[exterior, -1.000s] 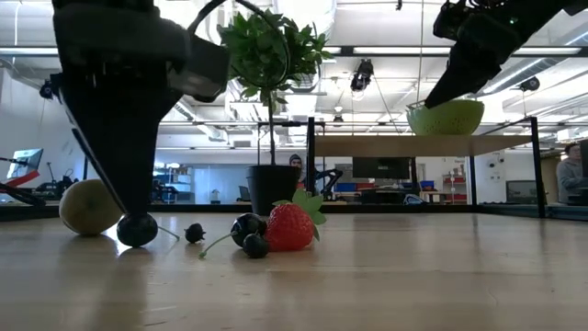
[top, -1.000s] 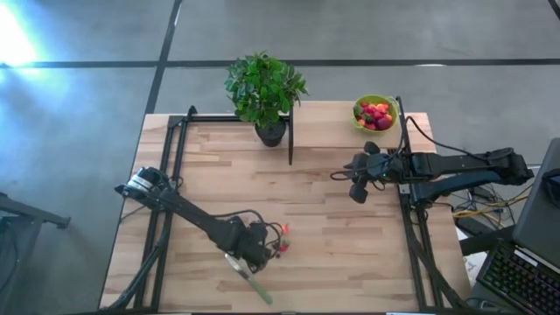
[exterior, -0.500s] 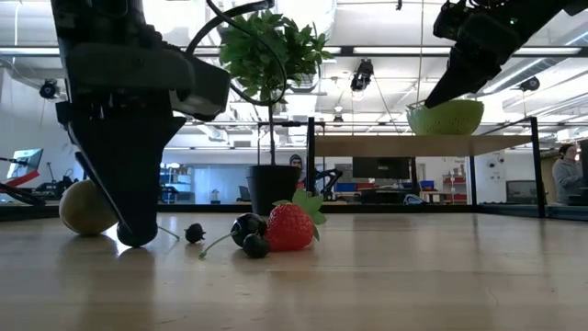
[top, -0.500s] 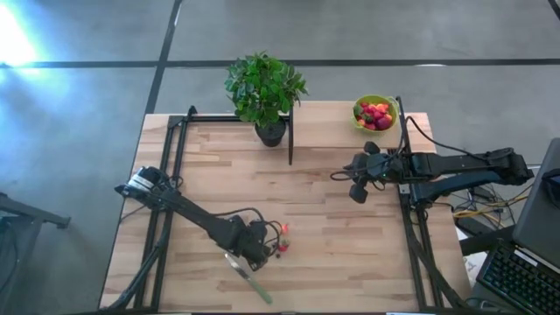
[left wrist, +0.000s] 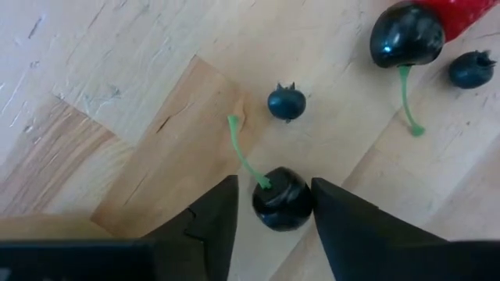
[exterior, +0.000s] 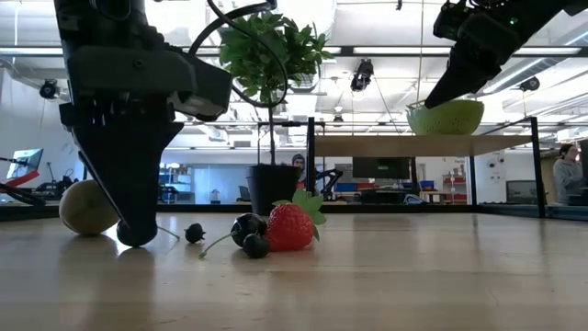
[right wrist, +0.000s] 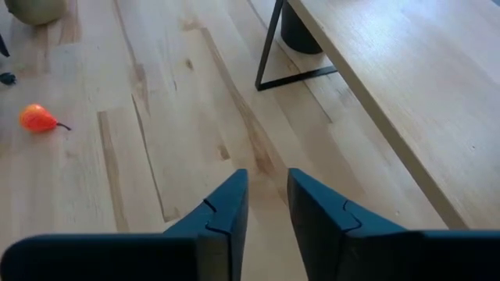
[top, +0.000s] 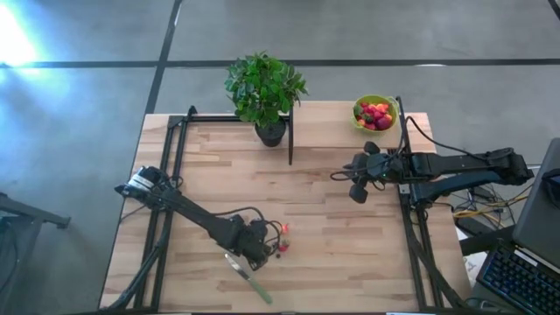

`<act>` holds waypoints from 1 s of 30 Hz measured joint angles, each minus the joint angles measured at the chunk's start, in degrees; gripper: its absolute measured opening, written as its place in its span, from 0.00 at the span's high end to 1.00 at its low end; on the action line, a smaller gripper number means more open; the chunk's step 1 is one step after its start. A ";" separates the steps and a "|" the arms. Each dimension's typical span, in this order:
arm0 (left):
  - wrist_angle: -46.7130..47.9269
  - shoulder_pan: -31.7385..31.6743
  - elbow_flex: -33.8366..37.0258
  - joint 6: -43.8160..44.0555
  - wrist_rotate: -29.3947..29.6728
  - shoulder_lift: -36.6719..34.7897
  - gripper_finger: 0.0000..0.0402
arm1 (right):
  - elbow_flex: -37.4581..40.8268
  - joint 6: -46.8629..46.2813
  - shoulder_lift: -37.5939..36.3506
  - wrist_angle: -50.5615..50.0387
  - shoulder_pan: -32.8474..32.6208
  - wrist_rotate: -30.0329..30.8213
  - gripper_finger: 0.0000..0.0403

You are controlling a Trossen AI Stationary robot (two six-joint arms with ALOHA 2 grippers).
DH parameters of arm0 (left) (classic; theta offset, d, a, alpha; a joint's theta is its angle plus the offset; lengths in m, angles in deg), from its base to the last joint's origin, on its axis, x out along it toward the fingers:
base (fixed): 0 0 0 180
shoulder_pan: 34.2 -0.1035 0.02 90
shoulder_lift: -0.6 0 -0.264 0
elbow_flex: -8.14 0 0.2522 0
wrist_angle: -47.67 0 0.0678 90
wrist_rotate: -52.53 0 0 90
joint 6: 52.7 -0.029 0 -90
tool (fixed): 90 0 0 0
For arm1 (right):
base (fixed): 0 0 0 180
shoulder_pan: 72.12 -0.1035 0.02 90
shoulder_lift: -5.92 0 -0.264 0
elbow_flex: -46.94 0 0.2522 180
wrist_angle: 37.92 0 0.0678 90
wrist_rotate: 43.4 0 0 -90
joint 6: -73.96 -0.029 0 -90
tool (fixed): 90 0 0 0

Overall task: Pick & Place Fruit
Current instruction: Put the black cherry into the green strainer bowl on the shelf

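Loose fruit lies at the near middle of the table: a dull-green ball [exterior: 87, 207], a dark cherry [left wrist: 281, 204], a small dark berry [left wrist: 287, 103], a second cherry [left wrist: 406, 35], another berry [exterior: 256, 245] and a strawberry [exterior: 290, 226]. My left gripper [top: 262, 254] points down there, closing on the first cherry. A lime-green bowl [top: 390, 103] of red fruit stands at the far right. My right gripper [top: 357, 194] hangs in the air right of centre, open by a narrow gap, holding nothing. My left gripper has the dark cherry's round body [left wrist: 269, 211] between its two fingers [left wrist: 223, 215], which come from above and point steeply down. The cherry rests on the table, and its green stem [left wrist: 244, 152] sticks out past the fingertips.
A green-handled knife [top: 255, 285] lies just nearer than my left gripper. A potted plant [top: 265, 87] and a raised wooden shelf [right wrist: 391, 78] on a black frame stand at the far edge. An orange fruit [right wrist: 37, 119] lies by itself on the boards.
My left gripper has sunk a little toward the table over the dark cherry. The cherry and the other fruit lie where they were.
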 joint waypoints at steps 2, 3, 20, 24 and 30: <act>0.00 0.00 0.00 -0.01 0.00 0.00 0.62 | 0.00 0.00 0.00 0.00 0.00 0.00 0.77; 0.00 0.00 -0.02 -0.09 0.00 0.00 0.64 | 0.00 0.00 0.00 0.00 0.00 0.00 0.76; 0.48 0.00 -1.01 -5.32 -1.57 -0.02 0.78 | 3.90 1.72 0.04 10.63 0.00 -7.39 0.70; 0.48 0.00 -1.42 -7.10 -1.88 -0.02 0.79 | 9.70 3.89 0.74 26.62 -0.02 -21.55 0.68; 0.49 0.00 -1.46 -11.19 -2.32 -0.02 0.80 | 18.69 3.62 6.28 51.02 -1.19 -31.14 0.66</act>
